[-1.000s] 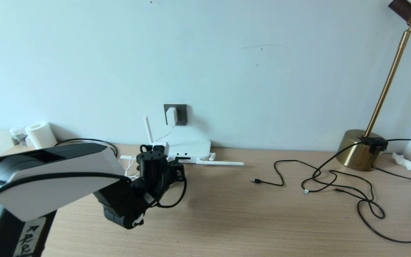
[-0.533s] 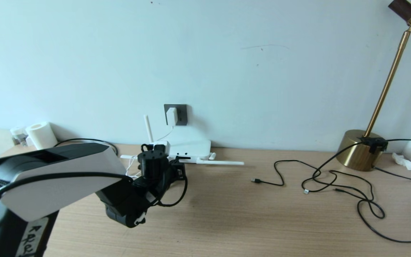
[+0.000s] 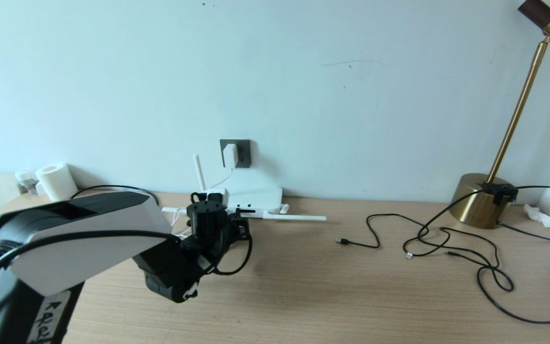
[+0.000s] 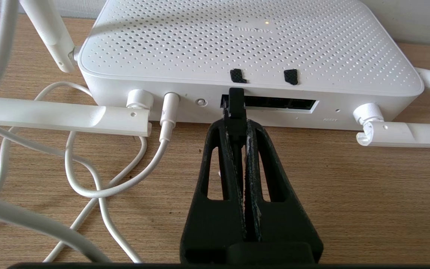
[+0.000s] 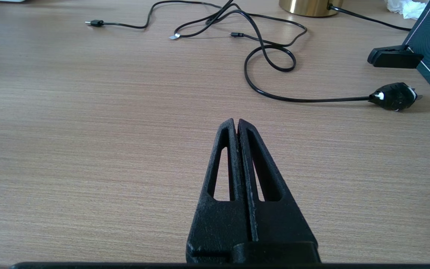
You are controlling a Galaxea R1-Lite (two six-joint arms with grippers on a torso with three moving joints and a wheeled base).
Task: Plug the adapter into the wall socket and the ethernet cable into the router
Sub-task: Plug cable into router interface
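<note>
Adapter already sits in the wall socket above the back edge of the desk, its thin white cord running down to the router — first half of the task reads as done. Left gripper is pinched tight on the black connector of the ethernet cable, whose tip is at the leftmost opening of the router's port strip; whether it is fully seated cannot be told. Over the last second the head view shows the left arm creeping slightly forward toward the router, which lies against the wall at the desk's back edge, most antennas splayed flat but one upright. That small advance suggests the push-in is under way, not finished; the next need is probably a straight, level press until the clip catches. Right gripper hangs over the bare desk, fingers pressed together on nothing, with loose black cords well beyond it — idle.
</note>
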